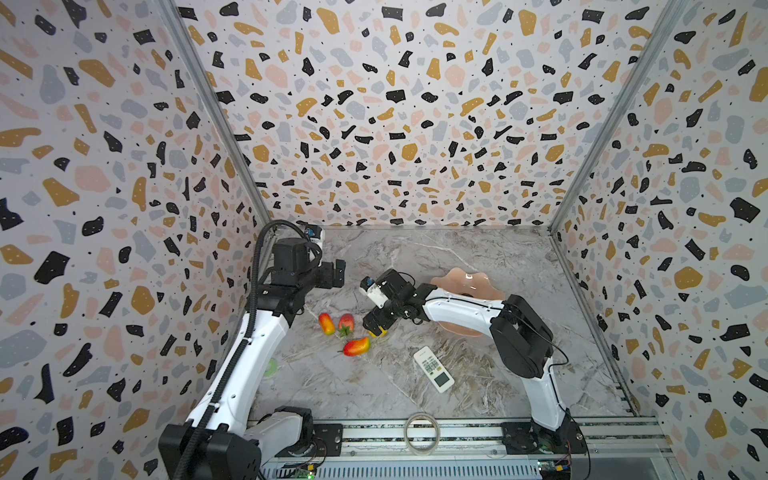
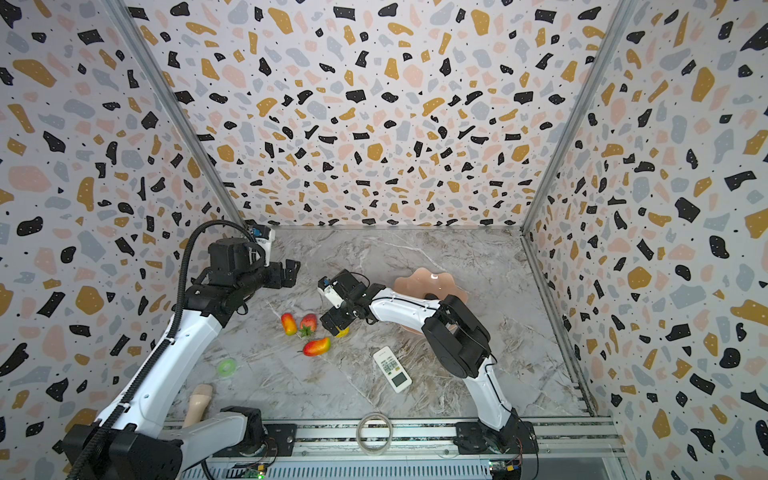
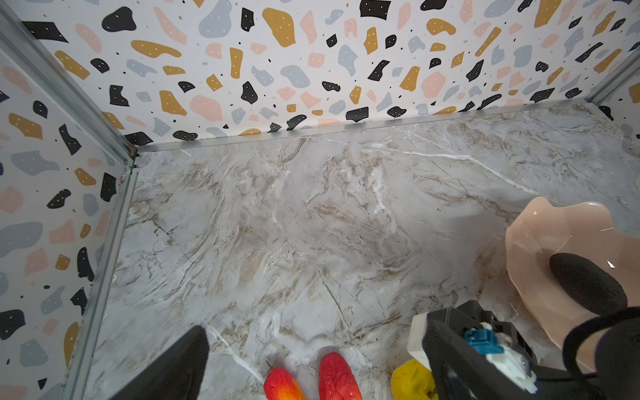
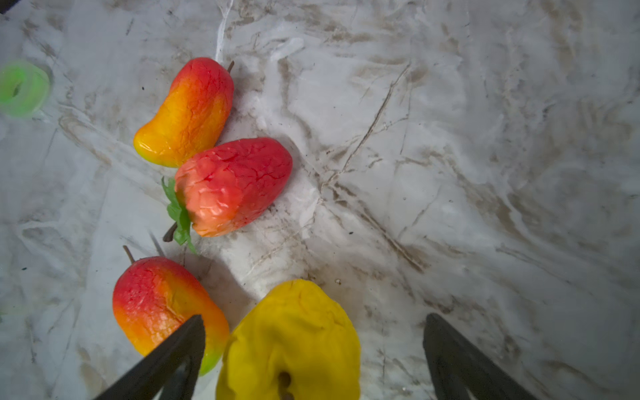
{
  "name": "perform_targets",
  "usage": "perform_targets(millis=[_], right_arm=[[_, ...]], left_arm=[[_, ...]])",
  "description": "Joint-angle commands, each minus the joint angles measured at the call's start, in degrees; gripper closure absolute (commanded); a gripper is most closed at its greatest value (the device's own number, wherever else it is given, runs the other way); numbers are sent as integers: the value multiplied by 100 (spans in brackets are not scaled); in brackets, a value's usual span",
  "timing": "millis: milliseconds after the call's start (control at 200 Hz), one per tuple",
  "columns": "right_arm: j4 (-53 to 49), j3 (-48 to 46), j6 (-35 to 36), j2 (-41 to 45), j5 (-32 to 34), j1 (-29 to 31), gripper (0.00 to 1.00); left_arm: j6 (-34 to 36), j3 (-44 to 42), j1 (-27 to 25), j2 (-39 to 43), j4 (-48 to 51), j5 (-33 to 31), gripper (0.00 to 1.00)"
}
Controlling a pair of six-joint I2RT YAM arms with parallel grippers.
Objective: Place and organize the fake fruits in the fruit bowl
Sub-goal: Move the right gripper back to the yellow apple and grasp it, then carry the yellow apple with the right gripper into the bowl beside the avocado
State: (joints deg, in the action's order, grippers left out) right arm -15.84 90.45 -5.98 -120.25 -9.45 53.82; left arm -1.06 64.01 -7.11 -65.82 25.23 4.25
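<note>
Right fingers (image 4: 180, 349) splayed around the apple (image 4: 291, 339), left fingers (image 3: 180, 363) released. Looks light, squishy foam, so I'd pinch its waist. Mango (image 1: 356, 346) crowds it at 8 o'clock.

Both top views hang high behind the front rail (image 1: 457, 432), looking down toward twelve o'clock over the whole marble table (image 1: 415, 257); the left wrist camera faces twelve o'clock too; the right wrist camera hovers close, facing nine o'clock; all share the strawberry (image 4: 232, 187).
</note>
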Motion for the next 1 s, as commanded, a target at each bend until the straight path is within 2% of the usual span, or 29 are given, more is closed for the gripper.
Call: perform_targets(millis=[0,225,390,646,991], right_arm=[[-18,54,-79,73,-23,38,0],[13,-113,-70,79,-13,33,19],[17,-133,-11,172,55,15,44],[-7,-261,107,502,158,-87,69],[-471,-419,372,1556,613,-636,78]], left_arm=[[-5,-80,26,113,-212,71,0],[-3,-89,26,96,-220,76,0],[-6,-82,26,96,-224,75,0],[2,-108,26,105,-230,32,1],[3,-108,26,96,-238,14,0]])
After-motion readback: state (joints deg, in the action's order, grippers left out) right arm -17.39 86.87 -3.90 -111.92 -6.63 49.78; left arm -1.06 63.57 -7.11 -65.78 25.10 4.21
